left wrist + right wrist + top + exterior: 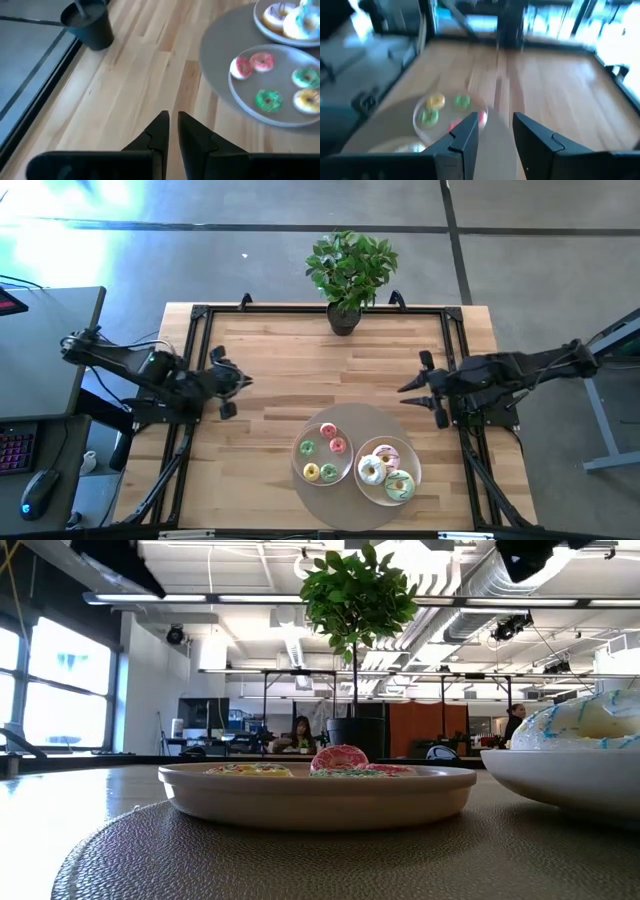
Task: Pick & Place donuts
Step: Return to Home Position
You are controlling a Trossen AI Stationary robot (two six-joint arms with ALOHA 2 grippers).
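Lit brightly and evenly from above, with soft shadows on the wooden table [280, 370]. Flares blue-white on the floor [70, 215] in the high view. Glows from ceiling strip lights [300, 598] and windows [50, 680] in the low view. Smears heavily across the right wrist view.

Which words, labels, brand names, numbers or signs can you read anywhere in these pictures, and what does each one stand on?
No readable text in any view.
The small donuts, their plate, the plant pot and the wooden table carry no print.
The room behind the table in the low view shows nothing clear enough to read.
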